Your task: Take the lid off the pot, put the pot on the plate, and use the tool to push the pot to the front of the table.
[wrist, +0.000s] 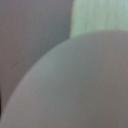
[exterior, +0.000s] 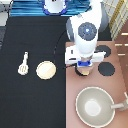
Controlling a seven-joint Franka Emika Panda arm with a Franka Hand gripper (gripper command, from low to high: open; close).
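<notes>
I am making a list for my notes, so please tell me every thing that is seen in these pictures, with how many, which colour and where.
tool: 1, cream-white, on the black table at the exterior view's left.
plate: 1, cream-yellow, on the table just right of the tool, nothing on it.
pot: 1, pink-tan, on the stove, mostly hidden under the gripper; the lid cannot be told apart.
pan: 1, grey-beige, with a long handle, on the stove at the exterior view's bottom right.
burners: 2 showing, black, on the stove's right side.
stove: 1, pinkish-brown, right part of the view.
table: 1, black.
gripper: 1, white with a blue block, right above the pot.
</notes>
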